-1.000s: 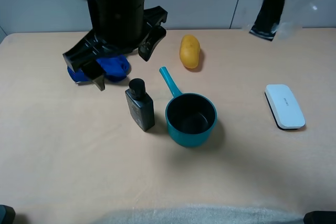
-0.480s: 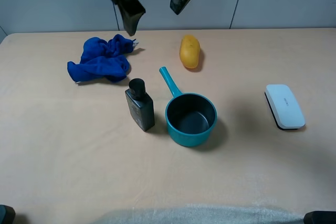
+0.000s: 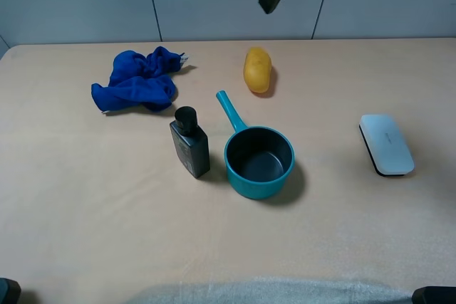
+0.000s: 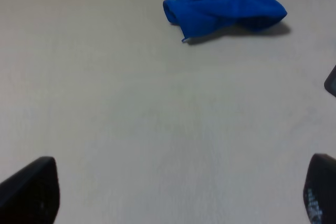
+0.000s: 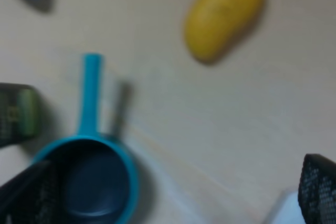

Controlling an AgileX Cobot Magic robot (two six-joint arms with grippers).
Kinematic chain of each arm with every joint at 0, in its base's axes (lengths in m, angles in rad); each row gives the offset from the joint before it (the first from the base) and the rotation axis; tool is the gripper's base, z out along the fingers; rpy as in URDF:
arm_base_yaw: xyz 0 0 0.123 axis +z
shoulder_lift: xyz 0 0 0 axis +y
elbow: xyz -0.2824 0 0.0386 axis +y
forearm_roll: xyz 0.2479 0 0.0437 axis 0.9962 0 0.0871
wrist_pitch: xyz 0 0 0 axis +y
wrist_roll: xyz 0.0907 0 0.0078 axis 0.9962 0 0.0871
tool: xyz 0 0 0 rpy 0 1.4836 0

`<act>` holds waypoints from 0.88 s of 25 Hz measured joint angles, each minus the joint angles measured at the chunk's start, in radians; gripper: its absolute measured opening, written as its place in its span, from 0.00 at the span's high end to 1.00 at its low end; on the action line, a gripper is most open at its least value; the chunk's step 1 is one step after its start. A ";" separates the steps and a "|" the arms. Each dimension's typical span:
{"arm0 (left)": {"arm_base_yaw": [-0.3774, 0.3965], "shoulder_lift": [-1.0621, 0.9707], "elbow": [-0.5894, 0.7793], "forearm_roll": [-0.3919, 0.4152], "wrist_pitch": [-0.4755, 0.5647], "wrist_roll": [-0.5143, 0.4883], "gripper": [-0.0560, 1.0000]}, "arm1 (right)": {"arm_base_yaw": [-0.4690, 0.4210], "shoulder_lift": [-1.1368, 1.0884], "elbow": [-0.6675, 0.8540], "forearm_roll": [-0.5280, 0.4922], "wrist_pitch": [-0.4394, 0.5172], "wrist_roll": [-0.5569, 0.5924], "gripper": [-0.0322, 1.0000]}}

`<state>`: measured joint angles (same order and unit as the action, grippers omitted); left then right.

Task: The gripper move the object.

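The dark bottle (image 3: 190, 143) stands upright on the tabletop (image 3: 85, 211) with the teal saucepan (image 3: 258, 161) just beside it on one side, leaving only a narrow gap there. The pan's handle (image 3: 231, 110) angles up past the bottle's cap. Behind the bottle lies the blue cloth (image 3: 137, 80), near but apart. The yellow fruit (image 3: 257, 70) sits beyond the handle. The white box (image 3: 385, 144) lies well apart on the far right. The bottle's left and front sides face open tabletop, and the space above it is unobstructed.
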<state>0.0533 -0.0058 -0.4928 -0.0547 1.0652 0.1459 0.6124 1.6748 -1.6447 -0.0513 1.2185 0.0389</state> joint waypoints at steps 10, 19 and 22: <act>0.000 0.000 0.000 0.000 0.000 0.000 0.06 | -0.183 -0.160 0.159 -0.060 0.000 -0.004 0.30; 0.000 0.000 0.000 0.000 0.000 0.000 0.06 | -0.237 -0.351 0.328 -0.072 0.000 -0.013 0.30; 0.000 0.000 0.000 0.000 0.000 0.000 0.06 | -0.237 -0.430 0.393 -0.079 0.001 -0.013 0.30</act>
<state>0.0533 -0.0058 -0.4928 -0.0547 1.0652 0.1459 0.3750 1.2448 -1.2521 -0.1301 1.2193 0.0261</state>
